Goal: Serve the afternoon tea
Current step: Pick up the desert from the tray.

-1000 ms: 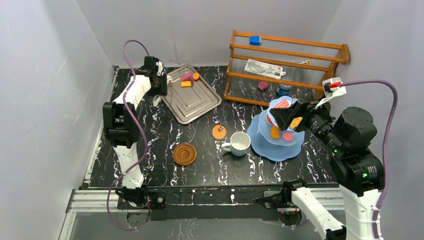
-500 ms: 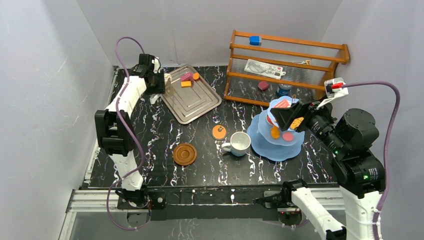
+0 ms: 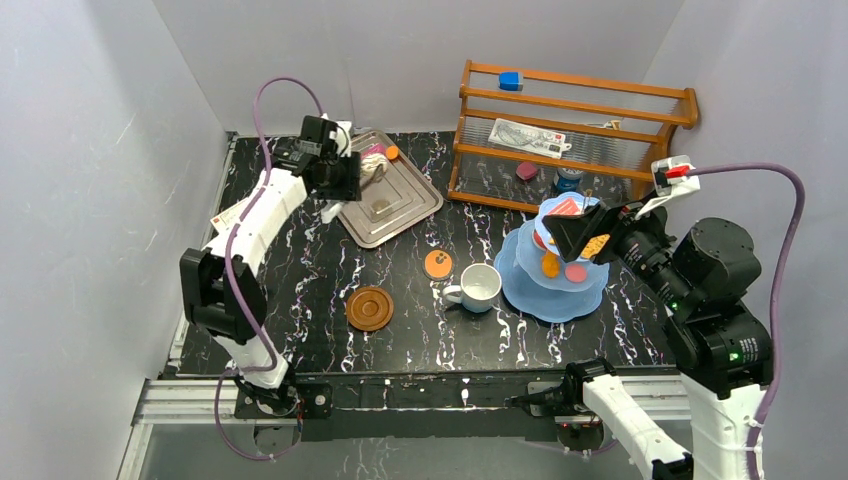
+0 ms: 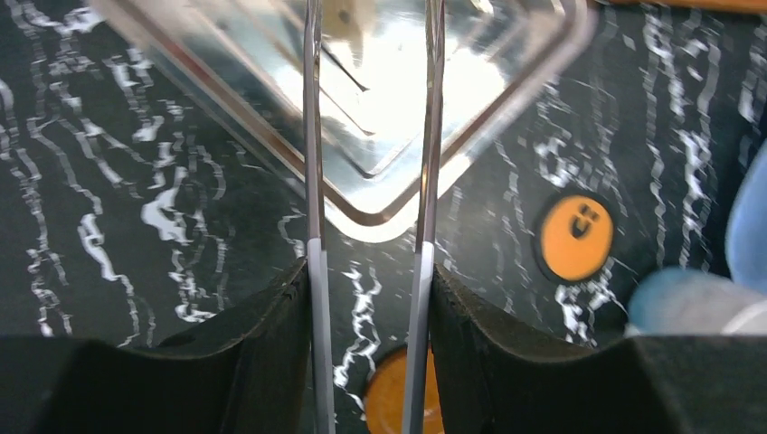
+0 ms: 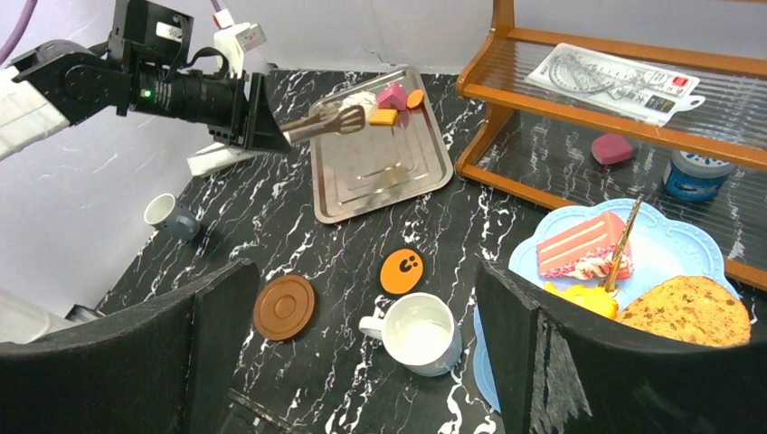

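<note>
My left gripper (image 3: 350, 176) is shut on the metal tongs (image 3: 374, 170); their two arms (image 4: 312, 181) run between my fingers (image 4: 366, 271). In the right wrist view the tongs' tips (image 5: 339, 117) hover at a pink cake (image 5: 392, 96) and orange cakes (image 5: 384, 117) on the silver tray (image 5: 380, 181). My right gripper (image 3: 580, 232) is open and empty above the light-blue stand (image 3: 555, 292). The stand's top tier (image 5: 669, 240) holds a pink cake slice (image 5: 579, 242) and a cookie (image 5: 692, 312). A white mug (image 3: 480, 287) stands left of the stand, and a brown saucer (image 3: 369, 308) lies further left.
A round orange coaster (image 3: 438, 264) lies between tray and mug. A grey mug (image 5: 172, 217) stands by the left wall. A wooden rack (image 3: 570, 130) with small items stands at the back right. Grey walls close in on three sides.
My left arm has swung right from the tray's left edge, carrying the tongs over the tray toward the pastries. The right arm has not moved.
</note>
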### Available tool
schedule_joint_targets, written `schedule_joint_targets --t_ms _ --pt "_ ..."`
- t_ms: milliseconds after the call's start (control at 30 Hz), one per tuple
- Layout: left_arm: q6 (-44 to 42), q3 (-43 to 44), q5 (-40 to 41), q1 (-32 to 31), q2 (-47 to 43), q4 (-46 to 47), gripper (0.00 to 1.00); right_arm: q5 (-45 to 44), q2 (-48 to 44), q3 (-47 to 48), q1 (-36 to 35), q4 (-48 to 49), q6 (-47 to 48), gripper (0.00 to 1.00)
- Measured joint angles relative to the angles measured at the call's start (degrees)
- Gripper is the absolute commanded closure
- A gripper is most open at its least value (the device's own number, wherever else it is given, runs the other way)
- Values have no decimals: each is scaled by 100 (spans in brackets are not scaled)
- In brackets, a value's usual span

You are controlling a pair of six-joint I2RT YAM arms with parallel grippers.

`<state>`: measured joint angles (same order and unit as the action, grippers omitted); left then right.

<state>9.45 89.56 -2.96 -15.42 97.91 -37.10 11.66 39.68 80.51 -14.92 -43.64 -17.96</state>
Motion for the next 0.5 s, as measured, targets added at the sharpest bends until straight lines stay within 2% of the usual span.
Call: schedule_joint_targets --t_ms 300,500 --pt "94 -160 -741 -1102 -629 -39 69 -107 55 339 0 -136 42 2" --pt "7 -295 -1213 -1633 -704 133 69 -190 155 562 0 -293 101 1"
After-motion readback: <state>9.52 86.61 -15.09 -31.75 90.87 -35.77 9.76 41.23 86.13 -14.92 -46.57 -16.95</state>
